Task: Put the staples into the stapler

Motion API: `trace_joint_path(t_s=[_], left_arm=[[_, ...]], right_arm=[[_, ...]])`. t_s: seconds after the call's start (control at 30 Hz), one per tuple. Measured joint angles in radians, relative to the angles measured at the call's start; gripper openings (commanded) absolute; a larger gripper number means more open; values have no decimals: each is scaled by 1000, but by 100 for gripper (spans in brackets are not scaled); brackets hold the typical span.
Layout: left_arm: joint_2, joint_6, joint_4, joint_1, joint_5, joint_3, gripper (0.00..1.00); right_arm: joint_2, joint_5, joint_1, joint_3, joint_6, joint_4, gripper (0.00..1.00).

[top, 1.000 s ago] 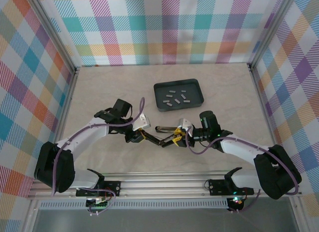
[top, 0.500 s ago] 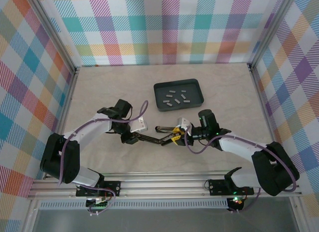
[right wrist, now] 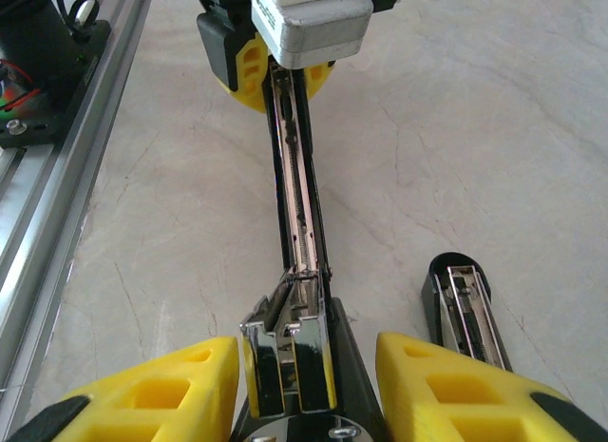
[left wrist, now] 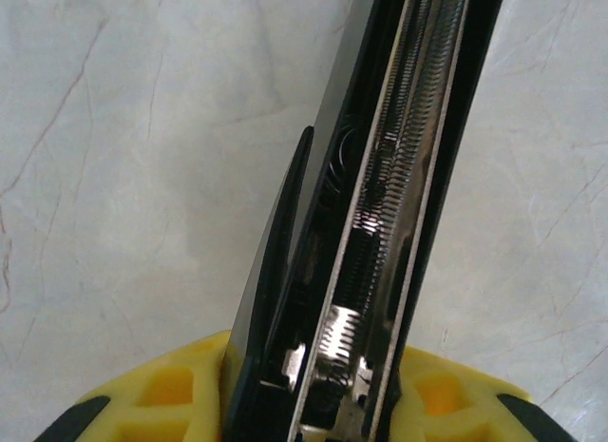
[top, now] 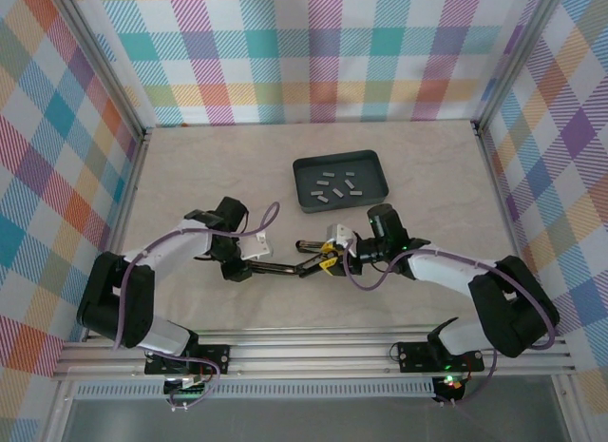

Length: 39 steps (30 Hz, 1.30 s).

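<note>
Top external view: staples were found lying in the tray, apart from the stapler, which was held open, clamped at opposite ends by the left jaws and the right jaws.

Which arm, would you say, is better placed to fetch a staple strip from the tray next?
Probably right: the right gripper sits nearer the tray of staples, while the left gripper holds the open stapler.
</note>
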<state>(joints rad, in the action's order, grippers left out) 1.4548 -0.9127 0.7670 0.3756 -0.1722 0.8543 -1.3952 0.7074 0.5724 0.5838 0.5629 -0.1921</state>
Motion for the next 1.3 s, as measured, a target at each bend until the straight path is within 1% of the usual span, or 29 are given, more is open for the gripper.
trace_joint_path(t_s=[0.27, 0.47, 0.57, 0.73, 1.03, 1.3], left_arm=[[-3, -1, 2, -19, 15, -1, 2], [6, -1, 13, -19, 39, -2, 3], [11, -1, 8, -21, 53, -2, 2], [26, -1, 1, -21, 58, -2, 3], [29, -16, -8, -21, 51, -2, 3], [50, -29, -3, -24, 42, 6, 9]], right_arm=[[-5, -48, 41, 66, 101, 111, 0], [-26, -194, 117, 204, 218, 321, 0], [-46, -241, 126, 248, 248, 385, 0], [-47, -295, 127, 260, 278, 451, 0], [-35, -304, 108, 227, 283, 463, 0], [-32, -270, 94, 210, 280, 454, 0]])
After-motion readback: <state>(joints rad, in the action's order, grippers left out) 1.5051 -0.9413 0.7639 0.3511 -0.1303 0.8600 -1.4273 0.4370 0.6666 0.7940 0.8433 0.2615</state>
